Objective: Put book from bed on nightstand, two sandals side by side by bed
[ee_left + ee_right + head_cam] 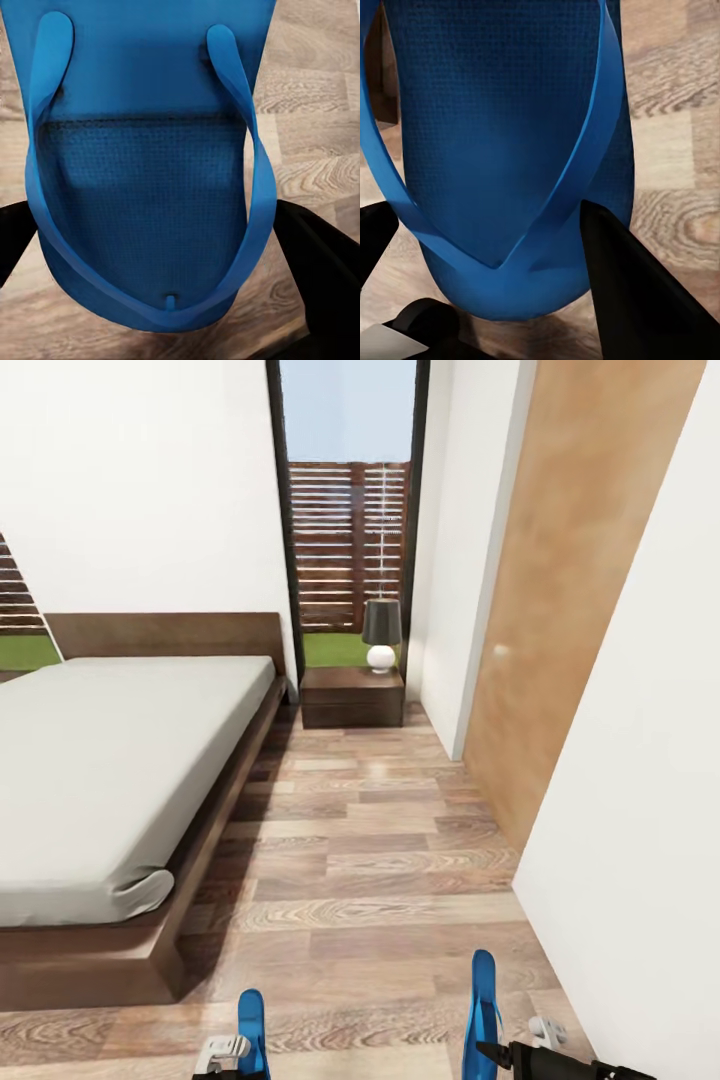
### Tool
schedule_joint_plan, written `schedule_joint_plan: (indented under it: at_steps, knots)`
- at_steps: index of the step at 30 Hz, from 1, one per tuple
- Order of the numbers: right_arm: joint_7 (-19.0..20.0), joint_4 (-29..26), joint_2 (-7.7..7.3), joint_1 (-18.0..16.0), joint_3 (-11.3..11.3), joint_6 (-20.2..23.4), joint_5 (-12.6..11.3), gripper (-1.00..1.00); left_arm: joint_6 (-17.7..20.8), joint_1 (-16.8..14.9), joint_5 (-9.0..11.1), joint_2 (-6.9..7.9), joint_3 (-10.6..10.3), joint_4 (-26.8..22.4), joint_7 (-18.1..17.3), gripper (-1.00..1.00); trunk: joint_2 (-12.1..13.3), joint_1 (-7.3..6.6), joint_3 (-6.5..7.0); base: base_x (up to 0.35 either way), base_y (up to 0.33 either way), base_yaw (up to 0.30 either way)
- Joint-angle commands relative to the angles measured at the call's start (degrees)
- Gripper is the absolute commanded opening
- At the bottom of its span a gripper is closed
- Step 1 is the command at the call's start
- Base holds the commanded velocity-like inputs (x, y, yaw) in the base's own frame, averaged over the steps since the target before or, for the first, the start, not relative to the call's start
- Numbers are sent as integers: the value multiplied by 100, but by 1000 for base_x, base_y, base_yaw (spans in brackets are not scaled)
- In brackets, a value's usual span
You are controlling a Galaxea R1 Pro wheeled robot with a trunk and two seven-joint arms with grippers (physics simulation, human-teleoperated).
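I hold the two sandals, one in each gripper, low over the wood floor near the foot of the bed (110, 760). My left gripper (228, 1052) is shut on one blue sandal (252, 1028), which is held sole down; the left wrist view has that sandal (142, 187) between the black fingers (322, 270). The other sandal (482, 1000) is gripped by my right gripper (505, 1050), and it also appears in the right wrist view (495, 150) between the fingers (630, 292). A dark nightstand (352, 698) stands beyond the bed's head. The book is out of view.
A lamp (381, 632) with a dark shade and white base sits on the nightstand. A white wall (630, 830) and a wooden door (560, 610) close the right side. A strip of plank floor (370, 860) runs between bed and wall toward the window (348, 510).
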Motion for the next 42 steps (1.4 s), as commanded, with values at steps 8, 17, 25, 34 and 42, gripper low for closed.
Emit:
schedule_joint_plan:
  at_steps: [8, 17, 25, 34, 42]
  knots:
    - [18, 13, 0, -8, 35, 40, -68, -100, -41, -4, 29, 1, -46, 6, -8, -100, -2, 2, -5, 323, -35, 1]
    - [12, 13, 0, -8, 36, 40, -68, -100, -41, -4, 29, 1, -49, 6, -8, -100, -2, 2, -5, 323, -78, 0]
    - [14, 13, 0, -8, 34, 40, -68, -100, -41, -4, 29, 1, -46, 6, -8, -100, -2, 2, -5, 323, -56, 0]
    - [12, 13, 0, -8, 35, 40, -68, -100, -41, -4, 29, 1, -46, 6, -8, -100, -2, 2, -5, 324, -3, 0]
    - [13, 13, 0, -8, 36, 40, -68, -100, -41, -4, 29, 1, -45, 6, -8, -100, -2, 2, -5, 319, 0, 0]
